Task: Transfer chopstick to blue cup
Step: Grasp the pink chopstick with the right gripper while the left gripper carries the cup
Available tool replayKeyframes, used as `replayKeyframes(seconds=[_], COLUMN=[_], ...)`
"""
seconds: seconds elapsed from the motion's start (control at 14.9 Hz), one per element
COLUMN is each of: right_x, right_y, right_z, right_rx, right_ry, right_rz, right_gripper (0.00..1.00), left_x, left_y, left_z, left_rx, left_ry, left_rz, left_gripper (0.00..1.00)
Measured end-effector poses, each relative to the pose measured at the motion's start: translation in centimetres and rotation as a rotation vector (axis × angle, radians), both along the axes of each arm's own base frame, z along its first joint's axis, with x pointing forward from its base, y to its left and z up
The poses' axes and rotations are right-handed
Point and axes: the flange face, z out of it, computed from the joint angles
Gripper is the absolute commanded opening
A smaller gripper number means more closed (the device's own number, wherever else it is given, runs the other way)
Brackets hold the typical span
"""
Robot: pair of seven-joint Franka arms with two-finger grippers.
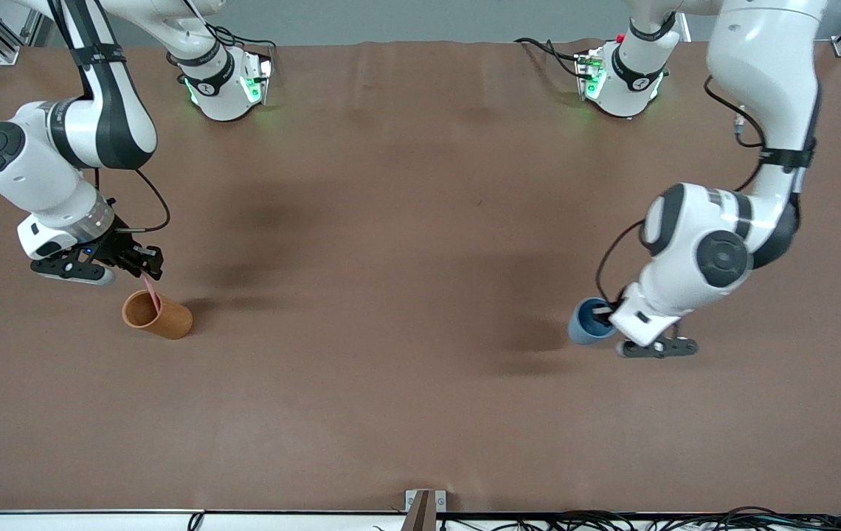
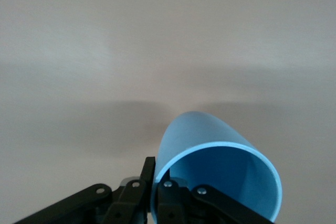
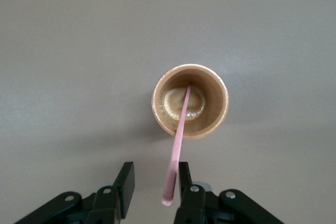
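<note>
**Two tools at two cups, stick in the orange one**

Two arms worked at separate ends of the brown surface (image 1: 420,413). The right tool (image 1: 142,267) hung just above the orange cup (image 1: 158,315), which stood toward the right arm's end. The chopstick (image 1: 151,289) leaned out of that cup, its lower end on the cup's bottom and its upper end rising between the tool's fingers. In the right wrist view the chopstick (image 3: 178,145) ran from the cup's (image 3: 190,101) inside up to the right tool (image 3: 155,184); it lay against one finger (image 3: 185,178), while the other finger (image 3: 126,182) stood apart from it with a gap showing. The jaws were thus partly parted and not clamped on the stick.

The left tool (image 1: 605,316) was down at the blue cup (image 1: 584,324), toward the left arm's end of the surface and well apart from the orange cup. In the left wrist view the blue cup (image 2: 210,150) showed its open mouth and darker blue inside, and the left tool (image 2: 153,187) was clenched on its rim, one finger (image 2: 146,174) outside the wall and the other inside. Nothing lay in the blue cup.

The two cups sat about equally near the front camera.
</note>
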Motion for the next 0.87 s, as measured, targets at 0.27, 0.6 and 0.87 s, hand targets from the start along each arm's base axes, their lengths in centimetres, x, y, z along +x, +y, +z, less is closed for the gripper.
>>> replayKeyframes(seconds=[0.27, 0.6, 0.87], right_x=[-0.1, -0.2, -0.2], right_y=[-0.5, -0.7, -0.9], right_z=[0.0, -0.2, 0.0], right_rx=[0.0, 0.0, 0.0], right_ry=[0.001, 0.012, 0.011], right_rz=[-0.01, -0.012, -0.017], right_gripper=[0.27, 0.11, 0.05], left_x=[-3.1, -7.3, -8.6], left_y=[-12.1, -24.1, -25.8], left_z=[0.9, -3.3, -6.2], left_rx=[-0.025, -0.03, -0.009], left_ry=[-0.014, 0.015, 0.041], left_rz=[0.128, 0.188, 0.175], left_gripper=[0.0, 0.0, 0.01])
